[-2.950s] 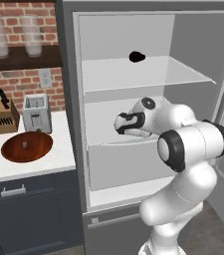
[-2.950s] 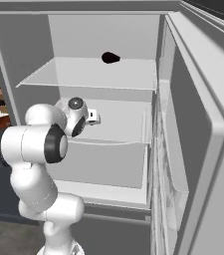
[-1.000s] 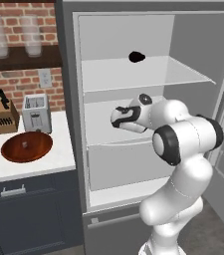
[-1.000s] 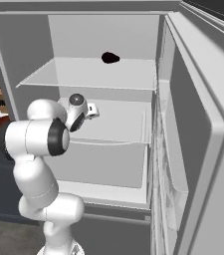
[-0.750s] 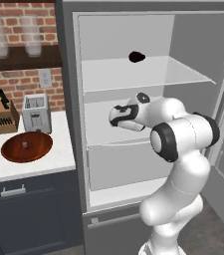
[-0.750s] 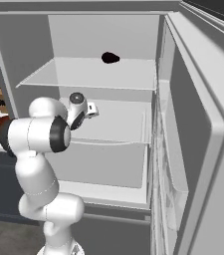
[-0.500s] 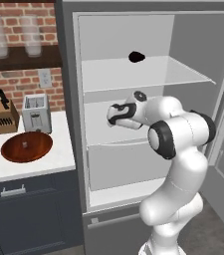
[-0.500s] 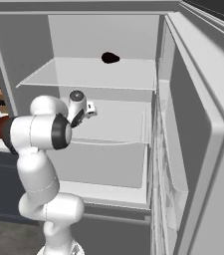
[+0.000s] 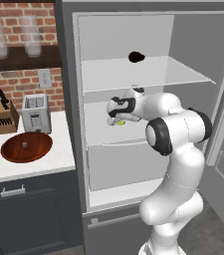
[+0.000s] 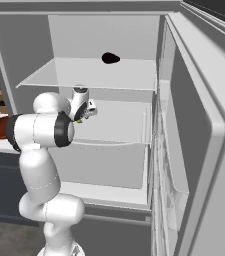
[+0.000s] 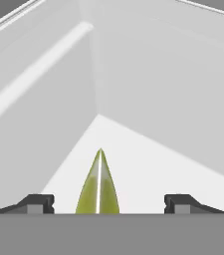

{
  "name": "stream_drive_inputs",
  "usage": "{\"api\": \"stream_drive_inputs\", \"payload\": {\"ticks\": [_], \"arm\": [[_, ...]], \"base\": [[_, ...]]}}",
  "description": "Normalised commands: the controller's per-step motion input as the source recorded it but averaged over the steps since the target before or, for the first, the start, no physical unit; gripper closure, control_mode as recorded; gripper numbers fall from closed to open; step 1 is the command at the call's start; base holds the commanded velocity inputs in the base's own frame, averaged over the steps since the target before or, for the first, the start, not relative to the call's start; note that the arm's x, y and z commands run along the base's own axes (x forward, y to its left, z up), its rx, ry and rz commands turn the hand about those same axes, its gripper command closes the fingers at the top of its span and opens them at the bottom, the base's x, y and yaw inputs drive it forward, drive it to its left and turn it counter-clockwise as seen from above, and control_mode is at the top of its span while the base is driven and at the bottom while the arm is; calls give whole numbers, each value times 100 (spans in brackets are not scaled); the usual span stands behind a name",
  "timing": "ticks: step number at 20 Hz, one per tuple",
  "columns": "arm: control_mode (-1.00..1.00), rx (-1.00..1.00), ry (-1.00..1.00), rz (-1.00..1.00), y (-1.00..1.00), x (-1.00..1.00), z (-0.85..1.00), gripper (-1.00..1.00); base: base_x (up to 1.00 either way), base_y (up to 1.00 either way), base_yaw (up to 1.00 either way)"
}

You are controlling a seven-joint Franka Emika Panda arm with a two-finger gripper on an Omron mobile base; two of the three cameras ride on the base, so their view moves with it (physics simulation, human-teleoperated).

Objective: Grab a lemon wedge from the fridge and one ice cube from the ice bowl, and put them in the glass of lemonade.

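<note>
Since three seconds back the arm has reached deeper into the fridge (image 9: 69, 124) and up toward its middle shelf, while the dark lump (image 9: 136, 57) on the top shelf has not shifted.

Left base view: the gripper (image 9: 117, 118) sits at frame centre, angled down over the shelf, with the lemon wedge (image 9: 119, 121) as a yellow-green speck right at its tips. The bowl (image 9: 26, 147) and toaster (image 9: 36, 112) stand at the left, close together.

Right base view: the gripper (image 10: 87, 113) shows left of centre, a fleck of yellow-green under it.

Hand view: the lemon wedge (image 11: 98, 187) stands at the bottom centre between the two fingertips (image 11: 38, 203) — long axis running up the frame, away from the hand, thin edge toward the camera. The jaws stand wide on either side with clear gaps, touching nothing; the wedge looks centred for a straight pinch across its narrow width.
</note>
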Motion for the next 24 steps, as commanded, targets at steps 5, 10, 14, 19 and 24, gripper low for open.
{"api": "stream_drive_inputs", "payload": {"ticks": [5, 10, 14, 19, 24], "arm": [[-100, -10, 4, 0, 2, -81, -91, 100], [-100, -13, -9, -3, 0, -100, -88, 100], [-100, -3, -12, -4, -7, -100, -43, 100], [-100, 0, -6, -4, -54, -100, -3, 100], [-100, 4, -1, -5, -70, -100, 20, 100]], "base": [[0, 0, 0], [0, 0, 0], [0, 0, 0], [0, 0, 0], [0, 0, 0]]}}
